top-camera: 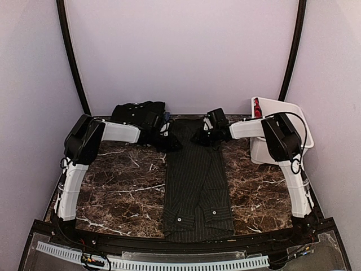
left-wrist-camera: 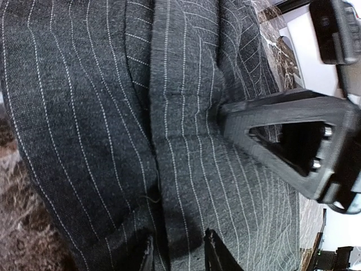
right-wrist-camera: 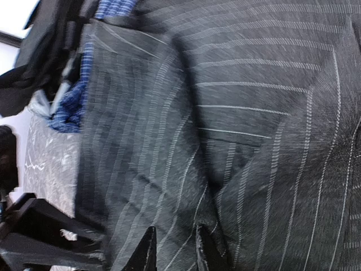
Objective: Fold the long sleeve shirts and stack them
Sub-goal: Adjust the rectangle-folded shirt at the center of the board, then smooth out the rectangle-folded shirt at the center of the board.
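The black pinstriped long sleeve shirt (top-camera: pixel 196 186) lies folded into a long narrow strip down the middle of the table, its buttoned cuffs at the near end. My left gripper (top-camera: pixel 167 135) is at the strip's far left corner and my right gripper (top-camera: pixel 202 135) over the middle of its far part. In the left wrist view my left gripper (left-wrist-camera: pixel 181 257) is part open at a fold of the pinstriped cloth (left-wrist-camera: pixel 113 124). In the right wrist view my right gripper (right-wrist-camera: pixel 175 251) is part open at a puckered fold of that shirt (right-wrist-camera: pixel 254 113). A blue shirt (right-wrist-camera: pixel 73 96) shows past its edge.
A heap of dark shirts (top-camera: pixel 138 116) lies at the back left, close behind the left gripper. A white basket (top-camera: pixel 279 113) stands at the back right with a red item (top-camera: pixel 257 106) in it. One finger (left-wrist-camera: pixel 282 104) of the right gripper shows in the left wrist view.
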Controlling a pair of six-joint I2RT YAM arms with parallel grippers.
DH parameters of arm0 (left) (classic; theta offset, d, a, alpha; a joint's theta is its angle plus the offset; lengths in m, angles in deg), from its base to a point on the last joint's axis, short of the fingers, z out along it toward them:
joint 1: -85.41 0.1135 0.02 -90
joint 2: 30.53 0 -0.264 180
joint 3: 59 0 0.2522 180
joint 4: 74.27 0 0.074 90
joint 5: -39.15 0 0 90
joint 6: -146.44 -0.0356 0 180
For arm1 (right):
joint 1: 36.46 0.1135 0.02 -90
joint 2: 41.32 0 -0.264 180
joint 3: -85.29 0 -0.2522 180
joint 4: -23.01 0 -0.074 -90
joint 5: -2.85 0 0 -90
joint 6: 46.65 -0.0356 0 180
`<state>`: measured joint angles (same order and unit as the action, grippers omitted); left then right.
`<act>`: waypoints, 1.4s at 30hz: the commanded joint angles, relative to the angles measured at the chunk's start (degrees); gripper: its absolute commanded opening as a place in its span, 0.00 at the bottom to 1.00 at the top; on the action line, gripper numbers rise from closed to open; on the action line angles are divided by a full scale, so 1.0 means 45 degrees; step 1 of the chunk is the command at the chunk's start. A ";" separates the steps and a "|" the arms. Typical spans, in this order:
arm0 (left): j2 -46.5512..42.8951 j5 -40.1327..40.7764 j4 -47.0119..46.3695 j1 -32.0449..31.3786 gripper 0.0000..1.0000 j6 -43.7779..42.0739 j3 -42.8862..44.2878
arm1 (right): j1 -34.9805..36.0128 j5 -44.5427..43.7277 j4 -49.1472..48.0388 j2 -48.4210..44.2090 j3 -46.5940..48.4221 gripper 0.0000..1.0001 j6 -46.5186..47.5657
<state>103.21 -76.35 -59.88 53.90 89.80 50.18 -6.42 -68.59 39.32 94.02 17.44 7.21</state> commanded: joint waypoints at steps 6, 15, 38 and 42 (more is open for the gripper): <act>0.0731 -0.0224 0.1358 0.0384 0.28 -0.0579 0.1334 | -0.0421 0.0281 -0.0378 0.1618 0.1456 0.21 -0.1006; 0.1186 -0.0057 0.2429 0.0620 0.27 -0.0923 0.2806 | -0.0631 0.0134 0.0991 0.1299 0.2876 0.22 0.0016; 0.1753 0.1670 -0.0789 0.0634 0.27 -0.0255 0.5035 | 0.0191 -0.0115 -0.0820 -0.2360 -0.3260 0.23 0.0209; 0.3055 0.3125 -0.0537 0.0671 0.26 -0.0234 0.6930 | 0.0238 -0.0712 -0.0192 -0.2037 -0.3508 0.23 0.0430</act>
<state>113.28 -69.60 -60.32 56.37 88.40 74.44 -5.63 -68.72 37.33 83.49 3.08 8.15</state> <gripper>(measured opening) 0.264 0.229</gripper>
